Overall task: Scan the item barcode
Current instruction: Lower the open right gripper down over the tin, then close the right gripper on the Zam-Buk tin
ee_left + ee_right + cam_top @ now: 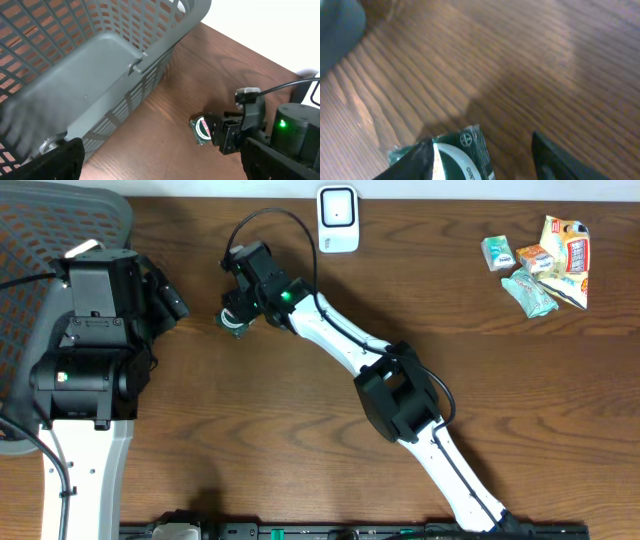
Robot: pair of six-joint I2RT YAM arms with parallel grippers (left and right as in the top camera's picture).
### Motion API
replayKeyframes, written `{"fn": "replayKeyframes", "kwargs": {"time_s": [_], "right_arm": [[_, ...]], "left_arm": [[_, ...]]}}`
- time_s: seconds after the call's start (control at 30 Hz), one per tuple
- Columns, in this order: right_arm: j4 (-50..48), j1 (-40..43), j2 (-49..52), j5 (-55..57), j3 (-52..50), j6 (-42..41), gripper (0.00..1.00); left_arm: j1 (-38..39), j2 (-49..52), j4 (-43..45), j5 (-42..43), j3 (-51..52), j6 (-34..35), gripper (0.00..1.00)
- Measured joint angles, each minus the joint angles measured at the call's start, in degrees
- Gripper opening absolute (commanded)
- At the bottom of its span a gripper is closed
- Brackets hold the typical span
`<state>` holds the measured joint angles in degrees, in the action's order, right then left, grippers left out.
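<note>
The right tool [481,150] hangs low over the surface [300,430], its two fingers straddling a small green packet [460,157]. One finger meets the packet's edge. Bare wood shows between the packet and the other finger, so the jaws stand apart and nothing is gripped. The packet lies flat toward the far edge of the surface, left of centre, near the basket [100,55]. The scanner [338,220] stands at the far edge, near the packet and to its right. The left tool [165,292] is spread wide and empty, beside the basket at the left edge. More snacks [540,265] lie heaped at the far right corner.

The task looks to be at its start: the packet is not lifted and no barcode faces the scanner. Gripping, lifting, turning and presenting are all left to do. Open wood lies between packet and scanner. The basket wall and the left tool crowd the packet's other side, and a cable [270,215] loops close to the scanner.
</note>
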<state>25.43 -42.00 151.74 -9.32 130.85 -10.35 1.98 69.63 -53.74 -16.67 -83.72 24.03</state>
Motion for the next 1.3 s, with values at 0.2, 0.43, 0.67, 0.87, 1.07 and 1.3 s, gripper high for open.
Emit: {"fn": "replayKeyframes", "kwargs": {"time_s": [0.2,0.43,0.67,0.87,1.07,1.3], "right_arm": [[3.26,-0.04,0.0,-0.09,0.11,0.24,0.34],[13.14,-0.37,-2.86,6.86,0.42,-0.11,0.33],[14.25,-0.31,-6.95,10.62,0.37,0.17,0.5],[5.51,-0.55,-7.34,7.15,0.35,-3.89,0.62],[-3.43,-1.88,-6.23,8.17,0.35,-5.99,0.68],[-3.37,-4.11,0.46,13.07,0.33,-6.14,0.67]], "left_arm": [[0.0,0.0,0.0,0.0,0.0,0.0,0.98],[0.0,0.0,0.0,0.0,0.0,0.0,0.97],[0.0,0.0,0.0,0.02,0.0,0.0,0.97],[0.0,0.0,0.0,0.02,0.0,0.0,0.98],[0.0,0.0,0.0,0.02,0.0,0.0,0.97],[0.0,0.0,0.0,0.02,0.0,0.0,0.98]]}}
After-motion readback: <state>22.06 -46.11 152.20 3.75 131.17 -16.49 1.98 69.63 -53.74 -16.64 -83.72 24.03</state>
